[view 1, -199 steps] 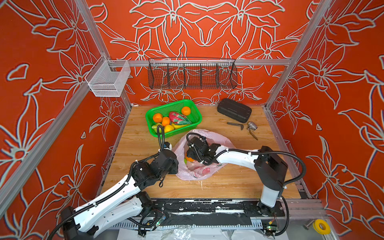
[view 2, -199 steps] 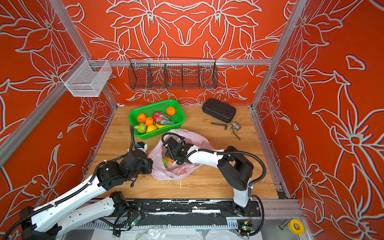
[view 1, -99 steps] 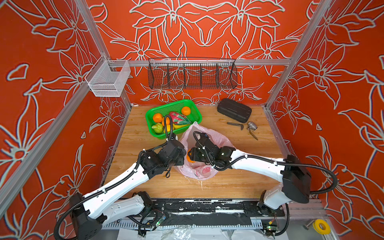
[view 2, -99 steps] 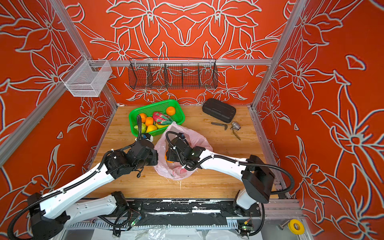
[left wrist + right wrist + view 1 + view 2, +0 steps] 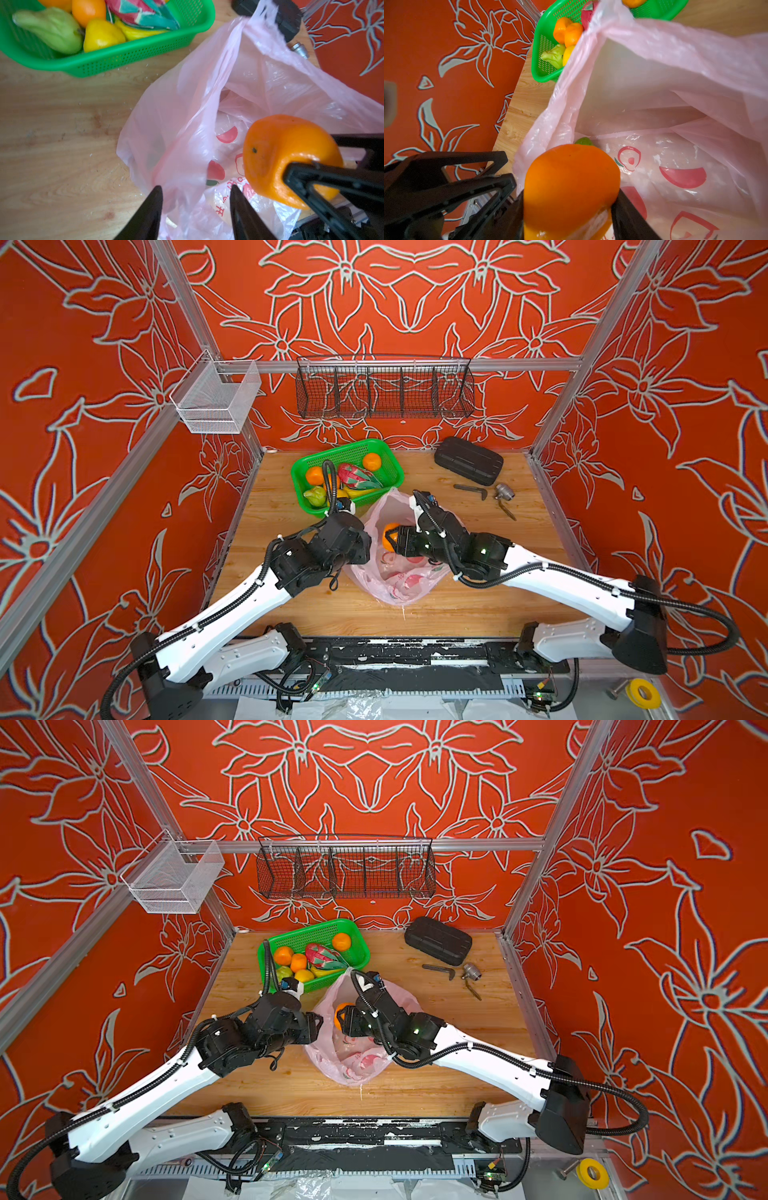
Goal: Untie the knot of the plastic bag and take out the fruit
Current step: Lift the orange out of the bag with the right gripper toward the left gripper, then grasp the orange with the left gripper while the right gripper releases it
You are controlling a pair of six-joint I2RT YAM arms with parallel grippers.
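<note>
The pink plastic bag (image 5: 399, 580) (image 5: 357, 1065) lies mid-table with its mouth gaping, and no knot shows. My right gripper (image 5: 392, 537) (image 5: 569, 199) is shut on an orange (image 5: 341, 1011) (image 5: 280, 158) (image 5: 571, 176), held just above the bag's mouth. A green fruit (image 5: 583, 141) peeks out from inside the bag. My left gripper (image 5: 366, 545) (image 5: 195, 190) is open at the bag's left edge, with loose pink film lying between its fingertips. More fruit sits in the green basket (image 5: 353, 444) (image 5: 124, 58).
A black case (image 5: 468, 460) and small metal tools (image 5: 471, 490) lie at the back right. On the back wall hangs a black wire rack (image 5: 384, 391), and on the left wall a white mesh bin (image 5: 216, 402). The basket stands just behind the bag.
My left arm came in to the bag's left edge and its jaws have opened off the film. The right gripper has risen from the bag with the orange.
</note>
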